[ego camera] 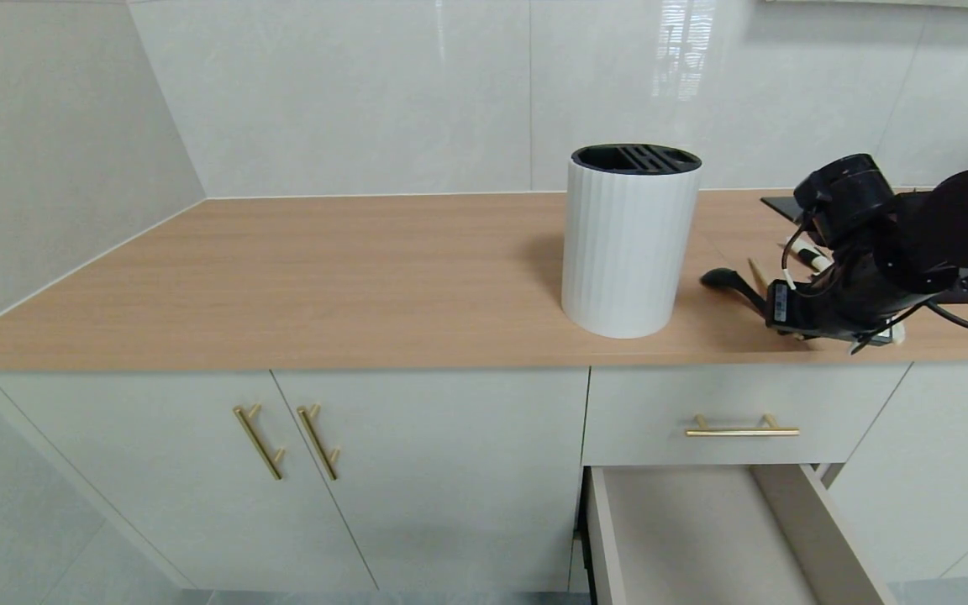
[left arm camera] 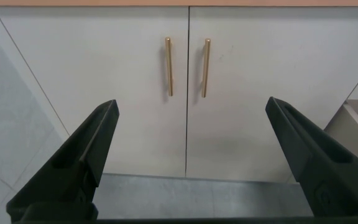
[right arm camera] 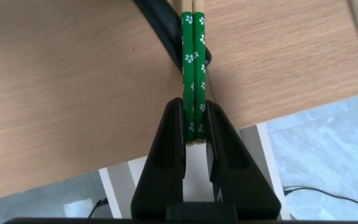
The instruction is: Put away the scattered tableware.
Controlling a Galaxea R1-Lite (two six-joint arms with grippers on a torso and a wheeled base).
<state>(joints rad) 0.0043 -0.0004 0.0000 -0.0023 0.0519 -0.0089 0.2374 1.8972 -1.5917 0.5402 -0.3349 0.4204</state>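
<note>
Green chopsticks (right arm camera: 192, 62) (white flowers) paired, clamped; seemingly atop black spoon (ego camera: 718, 277).

Head view overlooks countertop (ego camera: 324, 277); left wrist faces cabinet doors (left arm camera: 129, 124); right wrist close over countertop.

A kitchen: tiled wall (ego camera: 366, 92), wooden countertop (ego camera: 324, 277), cabinets (ego camera: 324, 470).

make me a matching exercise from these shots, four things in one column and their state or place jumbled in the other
Things:
1. chopsticks
2. lower drawer
3. white holder
4. left gripper

States:
a. pulled open
b. standing upright on the counter
c. jaws wide apart, facing the cabinet doors
d. clamped in the right gripper

Pairs: 1-d, 2-a, 3-b, 4-c
</note>
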